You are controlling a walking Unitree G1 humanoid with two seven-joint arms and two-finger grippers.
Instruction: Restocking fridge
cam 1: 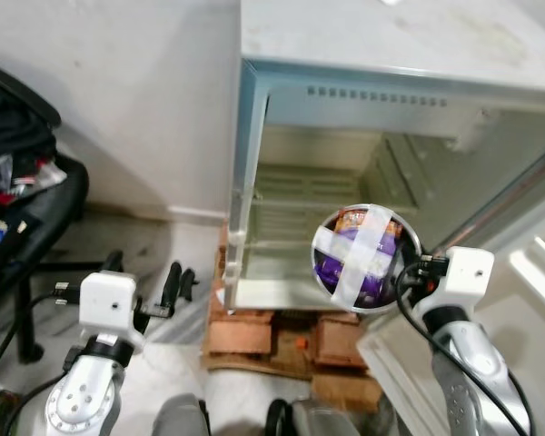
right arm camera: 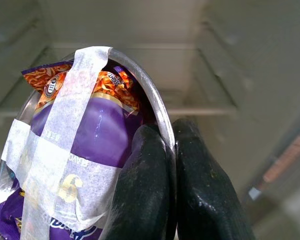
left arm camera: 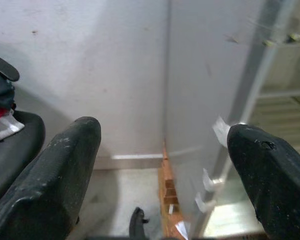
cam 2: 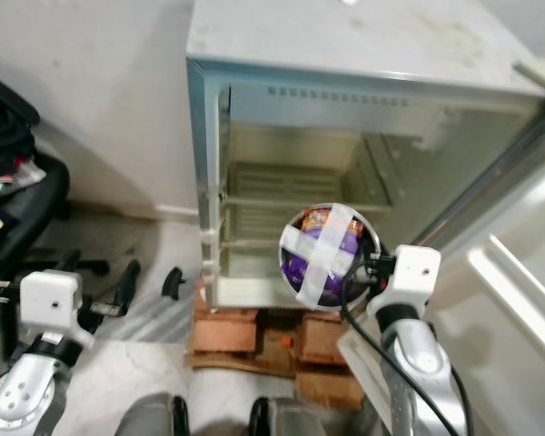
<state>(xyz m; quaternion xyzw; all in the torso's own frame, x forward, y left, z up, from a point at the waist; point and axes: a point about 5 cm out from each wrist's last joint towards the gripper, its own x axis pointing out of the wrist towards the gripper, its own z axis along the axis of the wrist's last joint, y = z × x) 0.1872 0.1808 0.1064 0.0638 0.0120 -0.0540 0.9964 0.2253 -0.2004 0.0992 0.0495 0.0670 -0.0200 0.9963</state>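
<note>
A small fridge [cam 1: 254,182] stands with its door swung wide, its wire shelves [cam 1: 291,195] bare. My right gripper [right arm camera: 170,145] is shut on the rim of a steel bowl [cam 1: 411,238] that holds a purple snack packet [cam 1: 374,265] taped in with a white cross. The bowl hangs in front of the fridge mouth, level with the lower shelf. My left gripper [left arm camera: 162,165] is open and empty, low at the left, pointing at the fridge's outer left side [left arm camera: 205,100].
The fridge rests on bricks [cam 1: 254,331]. Its open door [cam 2: 518,291] stretches out at the right. A black office chair [cam 1: 18,227] piled with bags stands at the left against a white wall, its wheeled base [cam 1: 177,282] on the floor beside the fridge.
</note>
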